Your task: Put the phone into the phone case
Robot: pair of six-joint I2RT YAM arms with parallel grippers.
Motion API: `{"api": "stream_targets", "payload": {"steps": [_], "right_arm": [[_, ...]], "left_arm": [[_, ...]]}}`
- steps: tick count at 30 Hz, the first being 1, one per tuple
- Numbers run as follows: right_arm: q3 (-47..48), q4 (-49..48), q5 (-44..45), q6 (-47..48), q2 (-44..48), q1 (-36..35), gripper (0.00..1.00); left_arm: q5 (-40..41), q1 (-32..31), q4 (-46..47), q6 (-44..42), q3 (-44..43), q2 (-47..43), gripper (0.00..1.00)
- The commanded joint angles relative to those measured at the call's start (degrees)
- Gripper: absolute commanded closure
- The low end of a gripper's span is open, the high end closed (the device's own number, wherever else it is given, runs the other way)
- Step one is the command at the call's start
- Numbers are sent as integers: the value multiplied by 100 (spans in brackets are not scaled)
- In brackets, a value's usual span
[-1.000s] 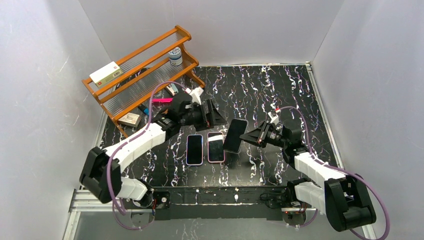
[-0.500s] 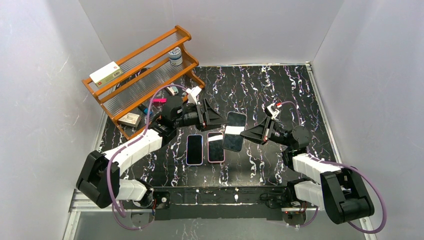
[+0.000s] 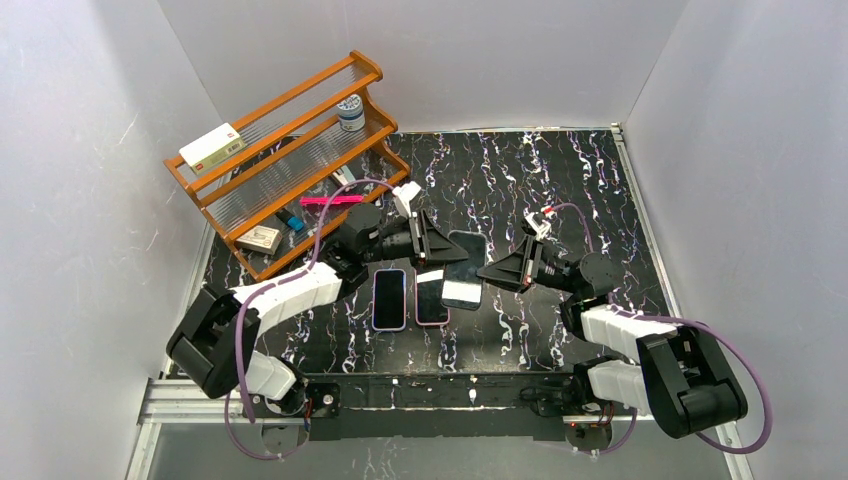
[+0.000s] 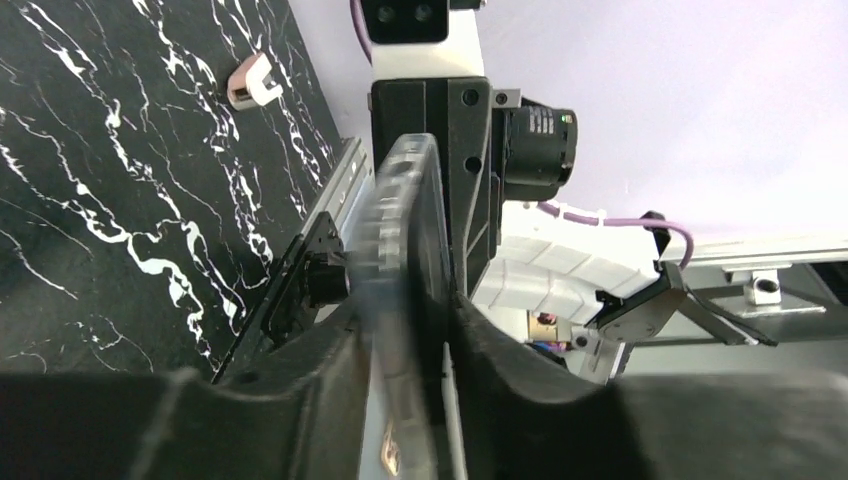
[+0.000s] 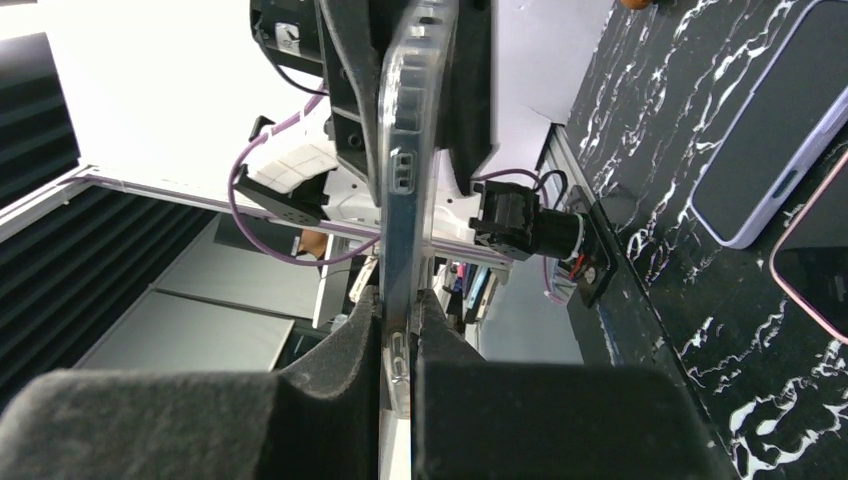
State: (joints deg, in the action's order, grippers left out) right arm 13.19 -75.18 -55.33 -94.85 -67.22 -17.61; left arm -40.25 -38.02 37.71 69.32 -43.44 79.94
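Note:
A clear phone case (image 3: pixel 463 270) hangs tilted above the black marbled table, with a dark phone face showing in it. My right gripper (image 3: pixel 487 275) is shut on its right edge. My left gripper (image 3: pixel 447 255) grips its upper left edge. The right wrist view shows the clear case (image 5: pixel 405 150) edge-on, running up from my gripper (image 5: pixel 400 300), whose pads press both faces. In the left wrist view the case's clear rim (image 4: pixel 395 220) and a dark slab (image 4: pixel 435 230) against it stand between the fingers of my gripper (image 4: pixel 405 310). How deep the phone sits in the case is hidden.
Two other phones lie side by side below the held one: a lavender-cased one (image 3: pixel 389 298) and a pink-edged one (image 3: pixel 432 298). A wooden rack (image 3: pixel 290 150) at the back left carries a white box (image 3: pixel 212 146) and a can (image 3: pixel 350 112). Grey walls enclose the table.
My left gripper has moved right to the held case and closed its open jaws on it. The right gripper kept its grip, and the case shifted slightly.

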Motion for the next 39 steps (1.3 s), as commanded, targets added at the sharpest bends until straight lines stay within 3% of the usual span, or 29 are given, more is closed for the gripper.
{"api": "stream_targets", "payload": {"steps": [1, 4, 8, 13, 16, 18, 21, 23, 27, 32, 39], "right_arm": [[177, -587, 6, -62, -9, -83, 97], [181, -359, 15, 62, 34, -113, 80], [283, 309, 140, 420, 178, -185, 59], [573, 1069, 282, 831, 198, -287, 47], [606, 1196, 485, 850, 138, -283, 53], [578, 1145, 669, 742, 122, -287, 67], [497, 1053, 998, 587, 173, -287, 86], [418, 1111, 1319, 438, 277, -287, 90], [142, 1492, 2357, 103, 691, -282, 92], [-50, 1609, 3638, -208, 1191, -287, 92], [171, 1703, 3619, -441, 1222, -285, 92]], "left_arm": [[101, -194, 402, 108, -8, 74, 82], [208, -197, 404, 163, 25, 116, 99], [307, -206, 397, 285, 117, 188, 100], [278, -205, 378, 334, 123, 196, 100], [201, -206, 353, 423, 78, 214, 100], [200, -206, 328, 467, 80, 194, 92], [203, -198, 101, 376, 90, 81, 71], [186, -181, -107, 208, 97, -42, 49], [245, -153, -249, 37, 238, -377, 26], [237, -153, -90, 37, 397, -556, 23], [463, -204, 498, 97, 309, -435, 23]]}}
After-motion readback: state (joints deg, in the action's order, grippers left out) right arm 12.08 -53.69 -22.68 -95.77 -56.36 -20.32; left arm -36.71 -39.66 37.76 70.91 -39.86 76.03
